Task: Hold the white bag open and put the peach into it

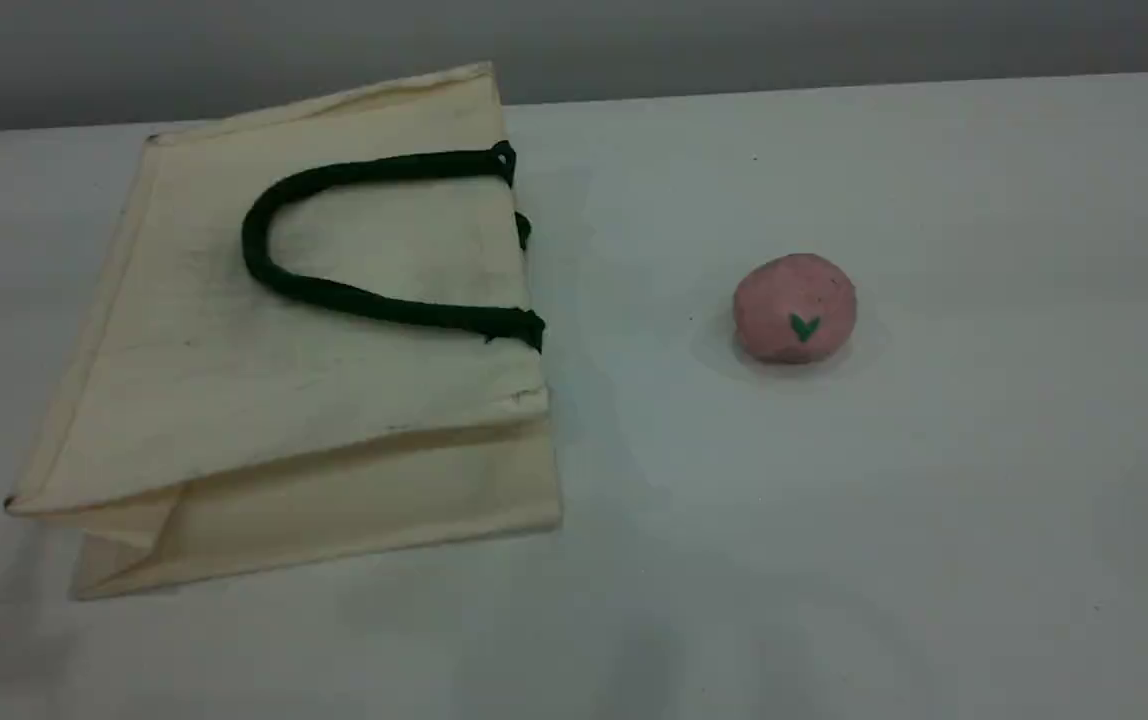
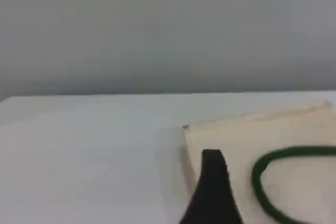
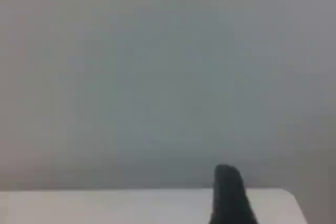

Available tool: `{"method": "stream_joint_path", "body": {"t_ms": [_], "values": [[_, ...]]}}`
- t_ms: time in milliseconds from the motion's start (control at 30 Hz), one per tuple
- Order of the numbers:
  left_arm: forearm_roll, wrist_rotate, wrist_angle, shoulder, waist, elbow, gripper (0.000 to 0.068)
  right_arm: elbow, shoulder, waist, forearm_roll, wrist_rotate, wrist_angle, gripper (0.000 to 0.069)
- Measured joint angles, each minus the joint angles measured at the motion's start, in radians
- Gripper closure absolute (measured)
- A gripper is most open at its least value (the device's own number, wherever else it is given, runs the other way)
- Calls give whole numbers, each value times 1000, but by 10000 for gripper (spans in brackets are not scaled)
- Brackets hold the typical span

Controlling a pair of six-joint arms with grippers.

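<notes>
The white bag (image 1: 314, 350) lies flat on its side at the table's left, its mouth edge turned right and pressed flat. A dark green rope handle (image 1: 264, 270) loops over its upper face. The peach (image 1: 795, 306), a pink ball with a green leaf mark, rests apart to the bag's right. Neither arm shows in the scene view. In the left wrist view one dark fingertip (image 2: 212, 174) of my left gripper hovers over a corner of the bag (image 2: 278, 132) beside the handle (image 2: 261, 182), holding nothing. The right wrist view shows one fingertip (image 3: 229, 192) against wall and table edge.
The white table (image 1: 934, 520) spreads around the bag and the peach. A grey wall (image 1: 834, 40) rises behind its far edge. In the right wrist view only a strip of table (image 3: 105, 205) shows below the wall.
</notes>
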Motion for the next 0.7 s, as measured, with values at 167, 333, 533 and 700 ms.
{"method": "stream_joint_path", "body": {"t_ms": [167,333,533,700], "values": [[-44,1,63,97,0,-124,174,-101,102,0,0,-46,71,307],[-41,1,123,190,0,-219,174,-182,189,0,0,-148,75,307],[-41,32,90,295,0,-234,174,-183,241,1,3,-152,33,307],[-61,69,50,360,-7,-234,174,-183,293,1,18,-152,12,307]]}}
